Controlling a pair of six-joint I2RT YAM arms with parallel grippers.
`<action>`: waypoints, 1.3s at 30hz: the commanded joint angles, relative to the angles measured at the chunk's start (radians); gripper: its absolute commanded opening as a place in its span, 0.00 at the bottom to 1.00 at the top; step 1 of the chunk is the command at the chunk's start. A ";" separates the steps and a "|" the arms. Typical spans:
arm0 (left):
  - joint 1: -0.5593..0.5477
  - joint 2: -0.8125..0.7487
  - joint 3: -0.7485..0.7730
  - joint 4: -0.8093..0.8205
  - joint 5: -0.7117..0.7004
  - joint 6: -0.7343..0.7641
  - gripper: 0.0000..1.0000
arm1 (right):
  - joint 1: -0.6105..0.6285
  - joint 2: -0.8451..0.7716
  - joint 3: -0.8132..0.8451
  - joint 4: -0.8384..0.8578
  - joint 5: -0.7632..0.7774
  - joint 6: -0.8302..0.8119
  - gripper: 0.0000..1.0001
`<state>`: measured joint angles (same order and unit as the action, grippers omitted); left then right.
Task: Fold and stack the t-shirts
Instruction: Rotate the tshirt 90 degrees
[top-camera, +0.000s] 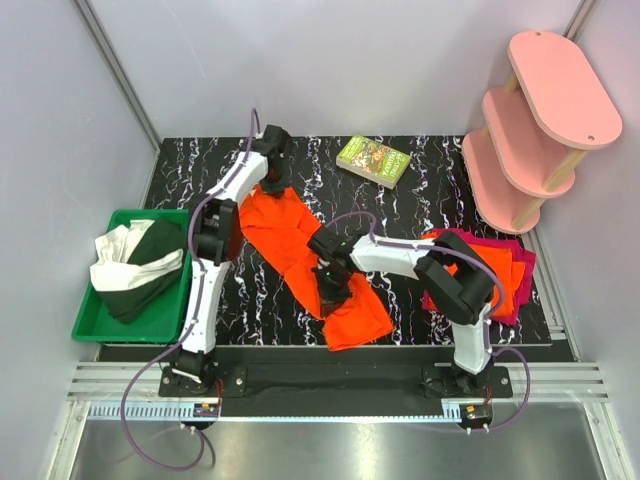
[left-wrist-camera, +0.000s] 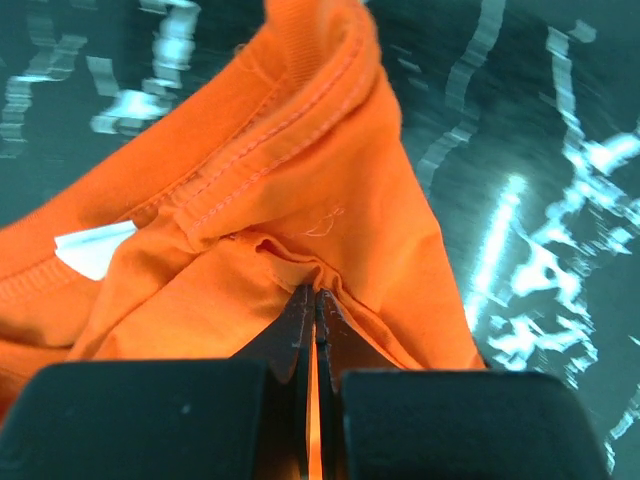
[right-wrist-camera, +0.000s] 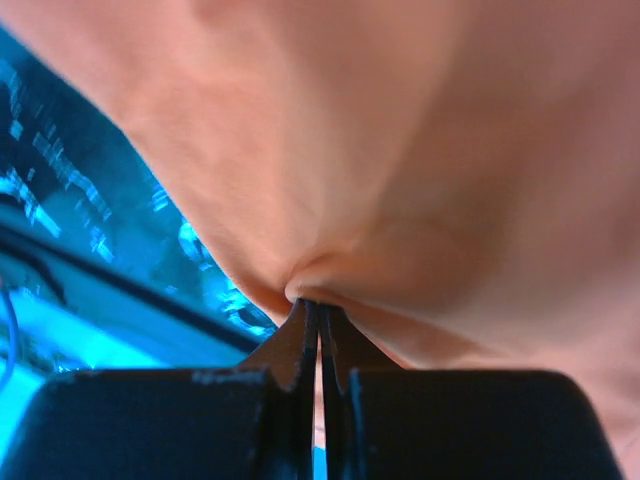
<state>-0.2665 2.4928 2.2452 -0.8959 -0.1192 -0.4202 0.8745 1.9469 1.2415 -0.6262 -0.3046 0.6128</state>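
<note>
Nothing really readable here. The book (top-camera: 374, 160) near the far edge of the bench (top-camera: 440, 190) has a green illustrated cover, but any title is too small to make out. The white tag (left-wrist-camera: 92, 249) inside the orange t-shirt (left-wrist-camera: 330, 200) collar shows no legible print.

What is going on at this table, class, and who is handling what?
Both arms are working on one orange t-shirt, stretched diagonally across the black table. The left pincer is shut on its far end near the collar. The right pincer is shut on cloth toward the near end. A magenta and orange pile lies at the table's right edge.
</note>
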 joint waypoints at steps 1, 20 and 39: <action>-0.017 0.038 0.102 -0.047 0.090 0.046 0.01 | 0.070 0.076 0.039 -0.038 -0.096 -0.065 0.00; -0.096 -0.202 -0.091 0.124 0.021 0.026 0.36 | 0.124 -0.086 0.202 -0.055 0.153 -0.160 0.27; -0.073 -0.799 -0.969 0.244 -0.221 -0.236 0.27 | 0.009 -0.351 0.193 -0.056 0.504 -0.160 0.41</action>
<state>-0.3336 1.6699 1.3823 -0.6643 -0.2432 -0.5739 0.8780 1.6390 1.4414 -0.6796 0.1356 0.4522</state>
